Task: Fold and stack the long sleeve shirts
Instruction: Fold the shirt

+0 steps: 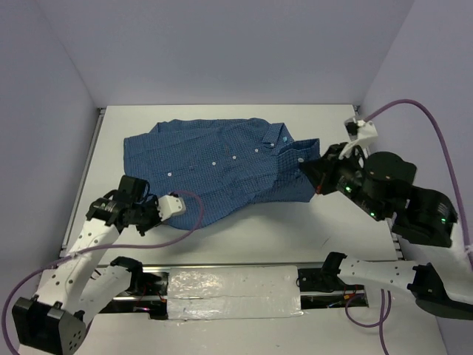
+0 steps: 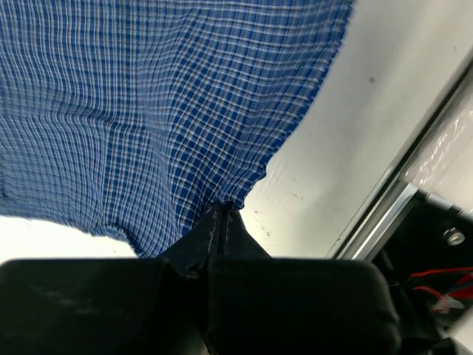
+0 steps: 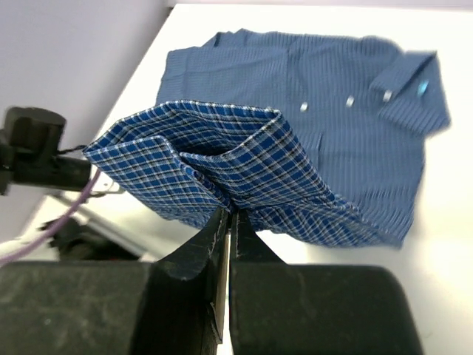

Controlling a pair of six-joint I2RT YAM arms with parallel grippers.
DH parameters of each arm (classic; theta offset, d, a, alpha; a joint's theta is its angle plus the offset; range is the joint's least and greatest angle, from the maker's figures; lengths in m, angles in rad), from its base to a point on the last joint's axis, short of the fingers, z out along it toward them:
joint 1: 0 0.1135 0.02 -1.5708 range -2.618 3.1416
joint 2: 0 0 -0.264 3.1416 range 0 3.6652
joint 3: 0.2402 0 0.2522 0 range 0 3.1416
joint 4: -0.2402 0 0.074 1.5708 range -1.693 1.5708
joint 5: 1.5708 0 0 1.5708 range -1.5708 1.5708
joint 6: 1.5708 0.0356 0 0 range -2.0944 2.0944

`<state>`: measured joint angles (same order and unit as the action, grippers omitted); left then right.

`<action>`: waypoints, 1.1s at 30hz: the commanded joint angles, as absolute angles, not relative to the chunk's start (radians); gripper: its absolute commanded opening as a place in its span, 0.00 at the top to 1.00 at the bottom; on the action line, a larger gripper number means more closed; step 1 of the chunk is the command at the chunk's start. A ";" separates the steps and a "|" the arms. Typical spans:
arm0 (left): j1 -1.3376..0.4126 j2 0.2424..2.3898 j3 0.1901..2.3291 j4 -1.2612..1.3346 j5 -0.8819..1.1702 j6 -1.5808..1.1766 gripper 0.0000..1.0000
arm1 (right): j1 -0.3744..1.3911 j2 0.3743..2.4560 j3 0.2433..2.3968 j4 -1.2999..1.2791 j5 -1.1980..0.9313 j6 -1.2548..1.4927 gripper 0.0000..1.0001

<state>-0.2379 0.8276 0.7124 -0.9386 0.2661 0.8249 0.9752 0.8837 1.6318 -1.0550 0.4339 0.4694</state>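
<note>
The blue finely checked long sleeve shirt (image 1: 214,166) lies spread on the white table, collar to the right, buttons up. My left gripper (image 1: 127,194) is shut on the shirt's lower left edge; the left wrist view shows the cloth (image 2: 162,111) pinched at the fingertips (image 2: 224,211). My right gripper (image 1: 310,174) is shut on the shirt's right side and holds a fold of it lifted; in the right wrist view the raised cloth (image 3: 207,163) hangs from the closed fingertips (image 3: 229,211), with the rest of the shirt (image 3: 332,89) flat beyond.
Grey walls close in the table on the left, back and right. A metal rail (image 1: 236,270) and a clear plastic sheet (image 1: 229,292) run along the near edge between the arm bases. Purple cables (image 1: 170,237) trail from both wrists.
</note>
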 commanded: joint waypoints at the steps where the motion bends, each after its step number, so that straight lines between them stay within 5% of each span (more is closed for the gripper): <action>1: -0.200 0.909 0.785 -0.881 0.275 0.675 1.00 | 0.934 0.952 1.554 -0.836 0.427 0.250 1.00; 7: -0.035 1.074 0.897 -0.858 0.244 0.551 1.00 | 0.526 1.086 1.456 -0.476 -0.015 0.157 1.00; 20: 0.083 1.212 0.956 -0.678 0.190 0.420 1.00 | 0.399 1.615 1.894 -0.356 -0.181 0.045 1.00; 33: 0.126 1.313 0.986 -0.609 0.141 0.443 1.00 | 0.393 1.874 2.175 -0.373 -0.209 0.018 1.00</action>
